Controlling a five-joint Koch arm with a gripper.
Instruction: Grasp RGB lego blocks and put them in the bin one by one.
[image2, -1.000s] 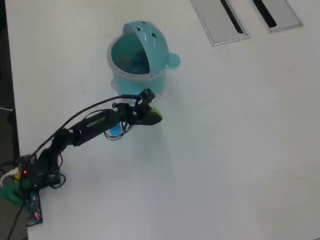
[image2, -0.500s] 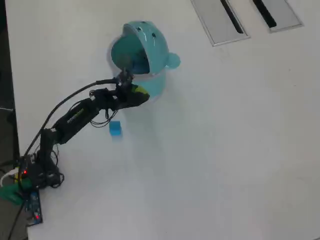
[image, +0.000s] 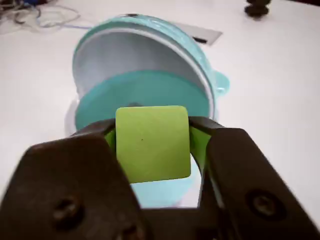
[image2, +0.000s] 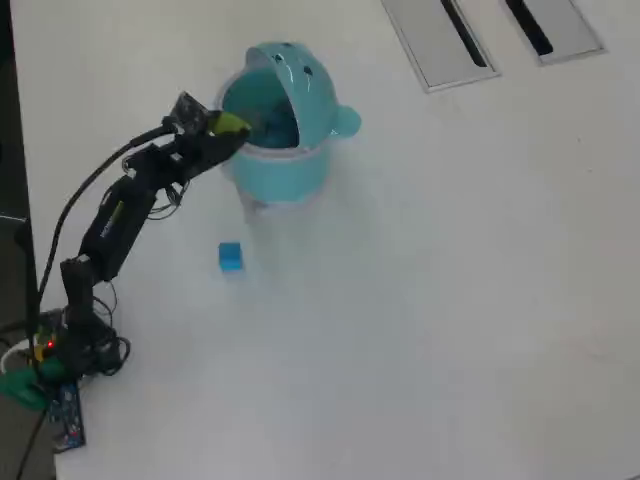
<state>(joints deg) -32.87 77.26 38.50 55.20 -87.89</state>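
Over the white counter (image2: 450, 300), the claw (image2: 232, 124) clenches the yellow-green block (image: 152, 143) at the bin's (image2: 285, 165) 9 o'clock rim, lid tipped up. At the bin's 7 o'clock lies a blue block (image2: 231, 257); two grey slotted panels (image2: 440, 40) sit toward 1 o'clock.

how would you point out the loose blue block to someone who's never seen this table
In the overhead view, find the round teal bin near the top of the white table. The blue block lies alone on the table just below it. It is loose, unlike the yellow-green block clamped in the tool.
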